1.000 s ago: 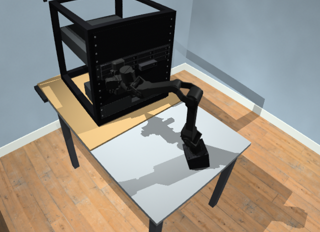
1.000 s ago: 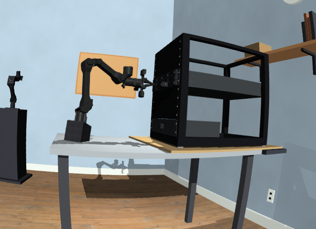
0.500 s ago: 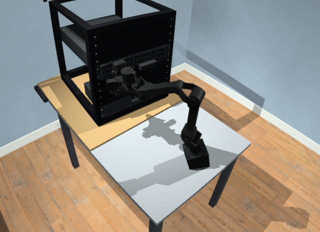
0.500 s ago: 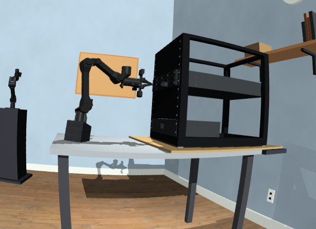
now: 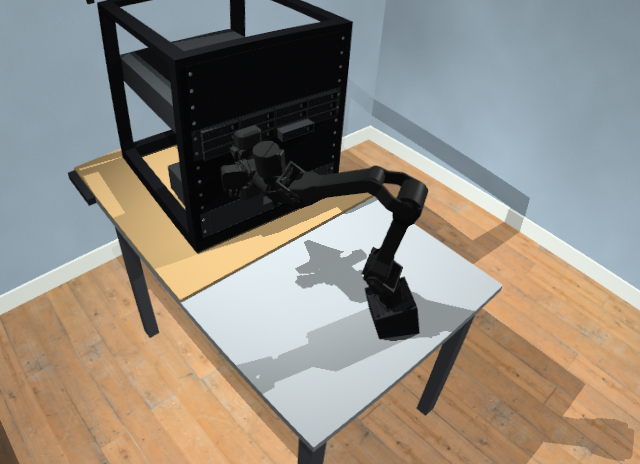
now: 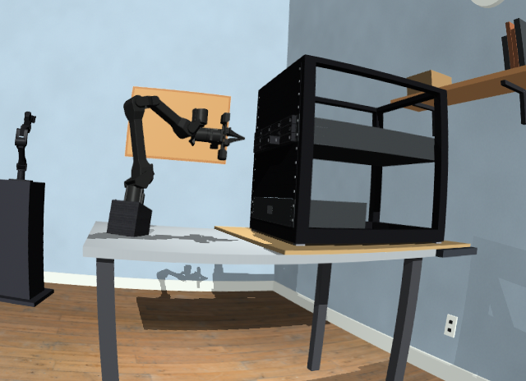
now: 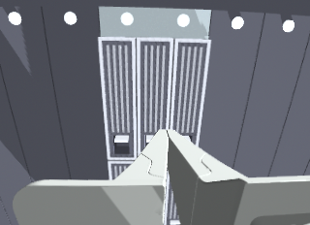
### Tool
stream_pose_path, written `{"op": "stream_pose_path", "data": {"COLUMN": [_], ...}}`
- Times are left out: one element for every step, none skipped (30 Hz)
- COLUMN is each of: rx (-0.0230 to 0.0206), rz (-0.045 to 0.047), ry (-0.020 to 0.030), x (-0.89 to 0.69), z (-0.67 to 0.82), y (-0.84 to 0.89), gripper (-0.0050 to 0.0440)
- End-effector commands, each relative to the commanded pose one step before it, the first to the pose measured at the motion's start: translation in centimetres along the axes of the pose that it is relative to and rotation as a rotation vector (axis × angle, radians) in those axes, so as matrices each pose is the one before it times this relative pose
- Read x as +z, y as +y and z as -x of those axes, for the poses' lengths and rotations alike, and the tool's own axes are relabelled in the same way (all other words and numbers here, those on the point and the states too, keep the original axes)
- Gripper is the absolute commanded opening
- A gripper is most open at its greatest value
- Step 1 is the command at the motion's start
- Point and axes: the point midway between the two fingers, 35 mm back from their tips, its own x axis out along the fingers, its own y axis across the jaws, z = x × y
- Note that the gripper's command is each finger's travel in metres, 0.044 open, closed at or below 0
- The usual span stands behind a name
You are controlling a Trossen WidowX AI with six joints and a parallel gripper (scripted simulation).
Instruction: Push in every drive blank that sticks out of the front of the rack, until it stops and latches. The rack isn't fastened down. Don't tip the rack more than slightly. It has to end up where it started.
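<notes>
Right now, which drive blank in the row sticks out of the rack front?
The drive blank just image-right of the arm's wrist in the top view; it juts forward, visible neighbours sit flush.

The rack [image 6: 309, 148] is showing a matte black frame with small white screw dots along its front posts. The drive blanks [image 7: 154, 94] are displaying grey faces with vertical white stripes and white outlines. The end effector [image 7: 168, 138] is appearing pale grey in the wrist view. The arm [image 5: 395, 232] and its base [image 5: 408, 322] are showing black. The counter [image 5: 320, 345] is presenting a light grey surface, and the board [image 5: 155, 242] under the rack is showing tan.
</notes>
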Motion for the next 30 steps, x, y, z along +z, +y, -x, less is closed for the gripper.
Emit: {"op": "stream_pose_path", "data": {"rx": [-0.00745, 0.00000, 0.00000, 0.00000, 0.00000, 0.00000, 0.00000, 0.00000, 0.00000, 0.00000, 0.00000, 0.00000, 0.00000, 0.00000, 0.00000, 0.00000, 0.00000, 0.00000, 0.00000, 0.00000, 0.00000, 0.00000, 0.00000, 0.00000, 0.00000, 0.00000, 0.00000, 0.00000, 0.00000, 0.00000], "rz": [-0.00274, 0.00000, 0.00000, 0.00000, 0.00000, 0.00000, 0.00000, 0.00000, 0.00000, 0.00000, 0.00000, 0.00000, 0.00000, 0.00000, 0.00000, 0.00000, 0.00000, 0.00000, 0.00000, 0.00000, 0.00000, 0.00000, 0.00000, 0.00000, 0.00000, 0.00000, 0.00000, 0.00000, 0.00000, 0.00000], "ry": [-0.00214, 0.00000, 0.00000, 0.00000, 0.00000, 0.00000, 0.00000, 0.00000, 0.00000, 0.00000, 0.00000, 0.00000, 0.00000, 0.00000, 0.00000, 0.00000, 0.00000, 0.00000, 0.00000, 0.00000, 0.00000, 0.00000, 0.00000, 0.00000, 0.00000, 0.00000, 0.00000, 0.00000, 0.00000, 0.00000], "x": [-0.120, -0.032, -0.031, -0.027, 0.000, 0.000, -0.021, -0.013, -0.006, -0.001, 0.000, 0.001, 0.000, 0.000, 0.000, 0.000, 0.000, -0.001, 0.000, 0.000, 0.000, 0.000, 0.000, 0.000, 0.000, 0.000, 0.000, 0.000, 0.000, 0.000], "z": [0.846, 0.169, 0.163, 0.142, 0.000, 0.000, 0.109, 0.068, 0.031, 0.005, -0.020, -0.110, -0.227, -0.317, -0.351, -0.318, -0.227, -0.111, -0.020, 0.000, 0.000, 0.000, 0.000, 0.000, 0.000, 0.000, 0.000, 0.000, 0.000, 0.000], "y": [0.836, 0.524, 0.506, 0.440, 0.000, 0.000, 0.336, 0.212, 0.093, 0.015, 0.000, 0.000, 0.000, 0.000, 0.000, 0.000, 0.000, 0.000, 0.000, 0.000, 0.000, 0.000, 0.000, 0.000, 0.000, 0.000, 0.000, 0.000, 0.000, 0.000], "gripper": [-0.0050, -0.0050, -0.0050, -0.0050, -0.0050, -0.0050, -0.0050, -0.0050, -0.0050, -0.0050, -0.0050, -0.0050, -0.0050, -0.0050, -0.0050, -0.0050, -0.0050, -0.0050, -0.0050, -0.0050, -0.0050, -0.0050, -0.0050, -0.0050, -0.0050, -0.0050, -0.0050, -0.0050, -0.0050, -0.0050]}}
